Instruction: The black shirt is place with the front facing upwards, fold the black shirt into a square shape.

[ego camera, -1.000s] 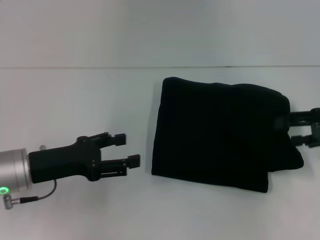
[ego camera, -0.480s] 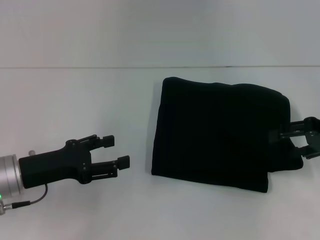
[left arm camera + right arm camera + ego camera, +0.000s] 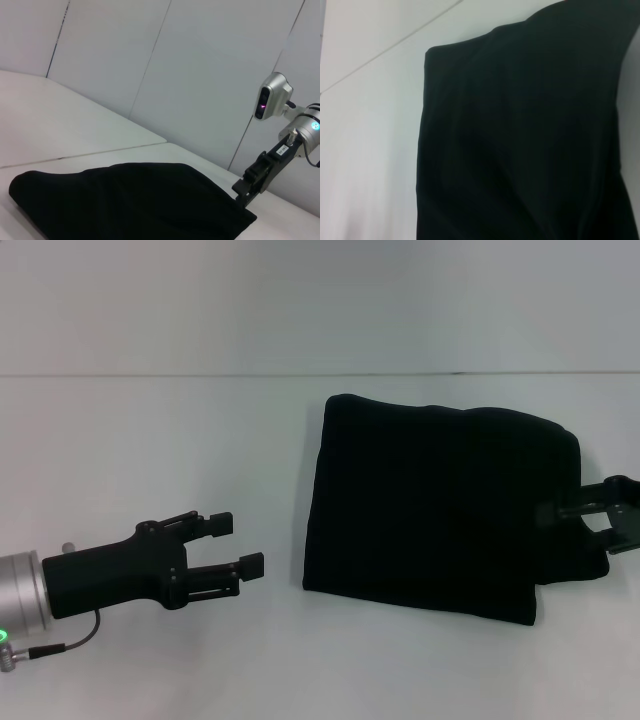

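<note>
While the black shirt lies folded to a rough square on the table, we have both grippers at its sides.

Head view: shirt right of centre, no lettering showing. Our left gripper hovers low, apart from the shirt's left edge, fingers parted w/ nothing between. Right gripper is at the shirt's right edge; can't tell if it grips cloth or is just beside it. Risk, we judge: if a finger is snagged in the fold, pulling away would drag the stack open. Left wrist view: shirt is a low mound, right gripper at its far end. Right wrist view: only black cloth, close up, w/ table beside it. No containers anywhere in view.
</note>
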### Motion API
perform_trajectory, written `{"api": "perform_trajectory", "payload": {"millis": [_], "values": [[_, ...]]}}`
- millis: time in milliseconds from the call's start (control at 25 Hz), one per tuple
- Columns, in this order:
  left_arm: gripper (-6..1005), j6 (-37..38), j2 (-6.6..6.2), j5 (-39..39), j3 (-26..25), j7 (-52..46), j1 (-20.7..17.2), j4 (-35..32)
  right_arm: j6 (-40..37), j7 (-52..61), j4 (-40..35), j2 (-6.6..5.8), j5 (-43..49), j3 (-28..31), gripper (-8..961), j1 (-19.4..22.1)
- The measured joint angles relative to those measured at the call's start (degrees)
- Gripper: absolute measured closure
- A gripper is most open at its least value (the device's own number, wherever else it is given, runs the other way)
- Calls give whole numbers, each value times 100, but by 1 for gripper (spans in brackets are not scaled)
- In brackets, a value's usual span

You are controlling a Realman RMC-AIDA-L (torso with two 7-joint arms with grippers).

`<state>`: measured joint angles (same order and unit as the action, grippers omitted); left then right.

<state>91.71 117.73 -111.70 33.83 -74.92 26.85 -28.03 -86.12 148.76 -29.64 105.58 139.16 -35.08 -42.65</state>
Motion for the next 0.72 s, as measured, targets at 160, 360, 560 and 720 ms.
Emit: {"api": "perform_trajectory", "payload": {"millis": [160, 360, 560, 720], "values": [[123, 1, 4, 16, 0, 2, 9, 0, 29, -47, -37, 37, 4, -144, 118, -22], [123, 14, 4, 14, 0, 4, 21, 0, 76, -72, -11, 43, 6, -216, 288, -22], [123, 15, -1, 27, 0, 4, 8, -4, 97, -70, 2, 41, 6, -219, 469, -3], [123, 11, -5, 28, 0, 5, -2, -2, 103, -73, 4, 40, 6, -219, 570, -4]]}}
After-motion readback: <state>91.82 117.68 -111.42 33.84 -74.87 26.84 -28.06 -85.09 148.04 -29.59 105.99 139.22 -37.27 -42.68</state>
